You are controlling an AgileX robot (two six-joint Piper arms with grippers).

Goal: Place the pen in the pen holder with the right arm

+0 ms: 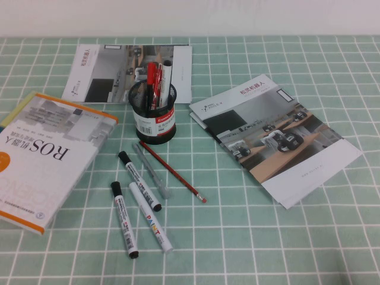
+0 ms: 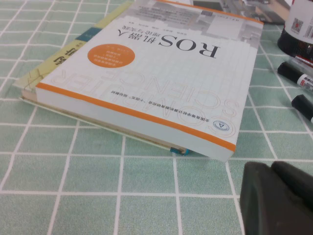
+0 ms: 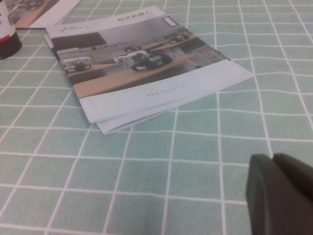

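Note:
The red pen (image 1: 172, 171) lies flat on the green checked cloth, its dark point near the foot of the pen holder and its eraser end toward the front. The black mesh pen holder (image 1: 153, 113) stands upright with several pens inside; it also shows at the edge of the left wrist view (image 2: 299, 24) and of the right wrist view (image 3: 7, 35). Neither arm shows in the high view. My left gripper (image 2: 271, 169) is shut and empty, low over the cloth in front of the ROS book. My right gripper (image 3: 271, 159) is shut and empty, low over the cloth in front of a brochure.
A thick ROS book (image 1: 41, 151) lies at the left. A brochure stack (image 1: 273, 136) lies at the right and another brochure (image 1: 127, 71) behind the holder. A translucent grey pen (image 1: 151, 171) and three white markers (image 1: 139, 181) lie beside the red pen.

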